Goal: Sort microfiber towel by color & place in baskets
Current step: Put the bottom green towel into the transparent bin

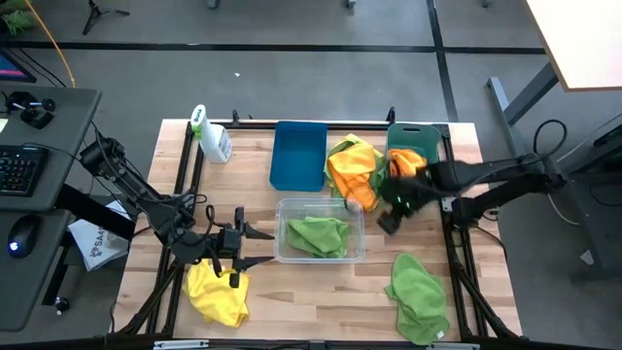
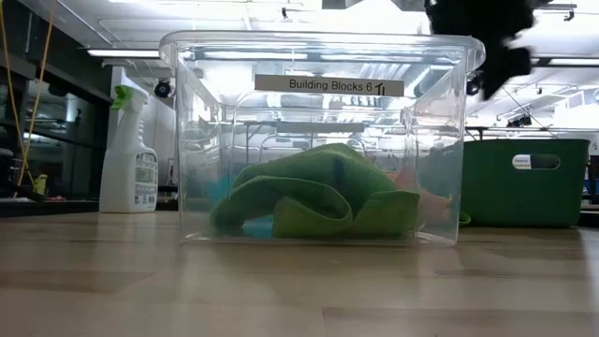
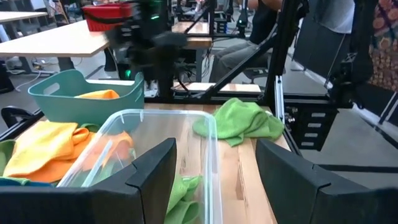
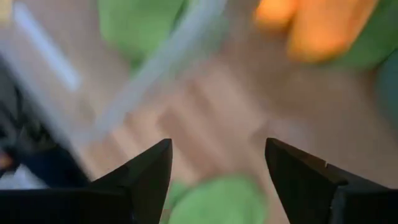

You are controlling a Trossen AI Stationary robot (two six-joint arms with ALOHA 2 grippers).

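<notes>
The wooden table [image 1: 321,297] fills the middle of the high view. On it sit three baskets. The blue basket [image 1: 298,156] is in the upper middle and looks empty. The teal-green basket [image 1: 416,136] is in the upper right and has an orange towel [image 1: 406,160] inside. The clear basket [image 1: 321,231] is in the centre with a green towel [image 1: 316,236] in it.

More towels are still out. A pile of yellow and orange towels [image 1: 352,170] lies between the blue and teal-green baskets. A loose green towel [image 1: 418,292] lies in the lower right. A yellow towel [image 1: 216,294] lies in the lower left.

The right gripper [image 1: 394,206] hangs in the air just right of the clear basket, in the centre right. Its fingers are spread wide and hold nothing. The left gripper [image 1: 236,255] is in the lower left, just above the yellow towel, also spread wide and holding nothing.

The right arm looks like it is going for a new towel, probably the loose green one. To do that well, it should come down over the thick middle of the cloth, push its fingers right to the wood, then pinch a big bunch. It should lift high so no corner catches the clear basket's rim, and let go only when it is well over the green towel inside.

A white spray bottle [image 1: 212,136] stands in the upper left, out of the way.
</notes>
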